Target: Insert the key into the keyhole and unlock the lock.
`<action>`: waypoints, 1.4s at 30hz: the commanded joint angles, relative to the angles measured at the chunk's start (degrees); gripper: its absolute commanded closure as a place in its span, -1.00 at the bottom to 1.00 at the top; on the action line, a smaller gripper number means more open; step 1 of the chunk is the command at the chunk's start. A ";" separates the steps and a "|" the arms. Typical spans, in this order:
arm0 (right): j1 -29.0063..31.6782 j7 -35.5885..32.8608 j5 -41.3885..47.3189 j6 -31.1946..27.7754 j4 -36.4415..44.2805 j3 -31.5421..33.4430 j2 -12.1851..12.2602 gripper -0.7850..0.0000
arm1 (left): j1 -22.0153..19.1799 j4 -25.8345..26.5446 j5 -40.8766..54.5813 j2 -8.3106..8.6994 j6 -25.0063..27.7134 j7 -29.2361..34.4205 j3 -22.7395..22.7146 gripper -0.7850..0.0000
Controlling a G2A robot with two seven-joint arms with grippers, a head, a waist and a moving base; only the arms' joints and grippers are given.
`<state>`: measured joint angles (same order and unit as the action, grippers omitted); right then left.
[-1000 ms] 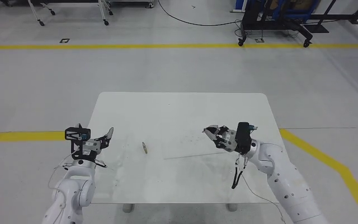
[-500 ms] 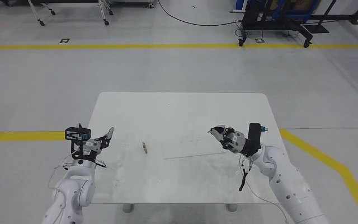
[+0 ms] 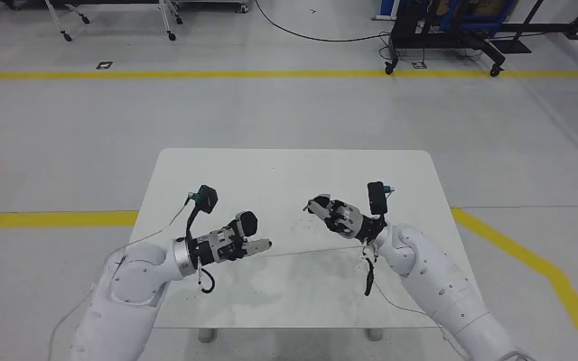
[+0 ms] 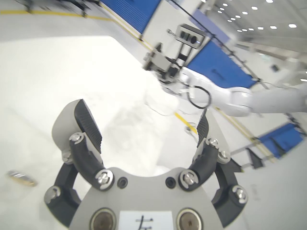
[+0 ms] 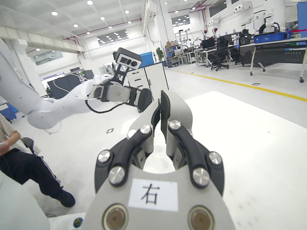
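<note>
Two grippers hang over the worktop (image 3: pixel 289 176): the left gripper (image 4: pixel 142 111) with fingers spread, the right gripper (image 5: pixel 160 104) with fingers pressed together. A small metal piece (image 4: pixel 21 177), probably the lock, lies flat on the worktop's left side beside the left gripper. A pinch could skid so thin a thing away.

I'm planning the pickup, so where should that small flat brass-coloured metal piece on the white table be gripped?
Grip the small flat brass-coloured metal piece across its narrow width, coming straight down from above: it lies flat on the white table, elongated. Details are blurred.
</note>
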<state>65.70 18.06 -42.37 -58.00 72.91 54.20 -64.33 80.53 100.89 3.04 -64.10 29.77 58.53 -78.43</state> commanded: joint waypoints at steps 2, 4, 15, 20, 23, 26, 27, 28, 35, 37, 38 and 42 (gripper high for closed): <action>-1.66 -2.48 4.46 0.00 0.54 -1.98 0.86 1.00 | -6.69 -4.43 11.62 -0.35 -6.88 7.24 3.72 -1.00; -2.64 -4.02 6.84 0.00 1.16 -2.73 1.60 1.00 | -9.75 -6.34 12.50 -0.65 -8.94 6.50 5.32 -1.00; -3.16 -4.86 7.73 0.00 1.56 -2.61 2.33 1.00 | -10.10 -6.49 6.90 -0.67 -9.38 -0.77 5.11 -1.00; -1.15 -7.94 15.59 0.00 2.51 -3.74 2.28 1.00 | -9.33 -7.09 1.81 -0.81 -5.10 -5.88 6.54 -1.00; -1.23 -12.89 24.50 0.00 1.64 -4.50 2.64 1.00 | -11.08 -8.98 1.05 -1.08 -3.07 -6.67 8.22 -1.00; -1.85 -18.45 31.88 0.00 -0.02 -4.95 2.98 1.00 | -13.06 -10.95 0.12 -1.43 -1.88 -6.69 10.50 -0.87; -2.13 -20.15 33.44 0.03 -0.46 -5.03 3.04 1.00 | -13.58 -11.40 -0.14 -1.54 -1.31 -6.59 11.28 -0.81; -2.29 -21.75 34.99 0.14 -0.63 -5.22 3.06 1.00 | -13.96 -11.95 -0.07 -1.64 -0.77 -6.48 11.96 -0.79; -3.10 -29.33 42.07 0.86 -0.51 -5.50 3.14 1.00 | -16.04 -15.32 0.57 -2.02 0.40 -6.54 14.42 0.08; -3.38 -30.84 43.22 1.22 -0.59 -5.80 3.01 1.00 | -16.70 -16.22 0.44 -2.10 0.31 -6.60 14.91 0.09; -3.57 -31.58 43.70 1.46 -0.67 -6.01 2.91 1.00 | -17.00 -16.66 0.49 -2.14 0.35 -6.67 15.11 0.09; -4.46 -34.07 45.71 2.14 -1.20 -6.83 2.44 1.00 | -18.13 -18.02 1.14 -2.25 0.61 -6.53 15.71 0.16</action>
<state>61.42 -15.63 3.00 -55.93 71.84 47.48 -61.81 62.60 83.11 4.04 -66.33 30.33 51.92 -62.84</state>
